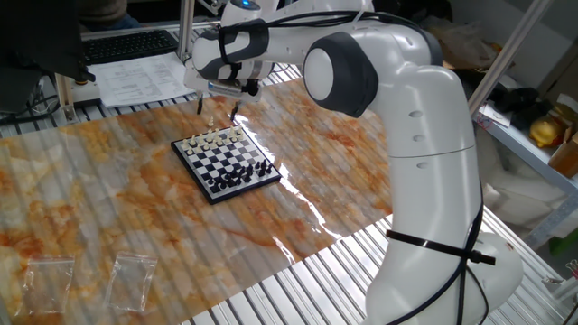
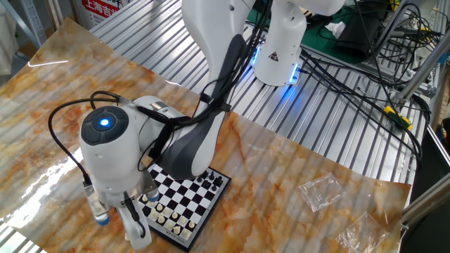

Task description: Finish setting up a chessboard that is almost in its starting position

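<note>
The gripper (image 1: 218, 106) is seen hanging above the far edge of the chessboard (image 1: 226, 162), on the side of the cream pieces (image 1: 214, 139), with its two dark fingers (image 1: 236, 109) set apart and nothing between them. Just beyond that edge of the chessboard, directly below the spread fingers, one small cream piece (image 1: 211, 123) stands alone on the marbled table covering (image 1: 108, 194); it is judged to be the piece that remains to be placed. Such a piece is likely to be very light, hard and smooth, so it is expected to tip or slide at a slight nudge, and it is best taken squarely across its body, low enough that it cannot pivot between the pads, with a gentle closing. The neighbouring cream pieces on the chessboard stand close together, so little room is left for the fingers when the piece is set down. The black pieces (image 1: 241, 174) are lined up along the near side of the chessboard. In the other fixed view the wrist (image 2: 105, 151) is seen from behind and above, covering the cream-piece corner of the chessboard (image 2: 184, 200), so the lone piece is only partly visible there. The arm (image 1: 397, 99) is stretched far out from its base, bent over the chessboard, with the hand pointing straight down. Two clear plastic bags (image 1: 87, 275) lie well apart from the chessboard, near the table's front edge.
</note>
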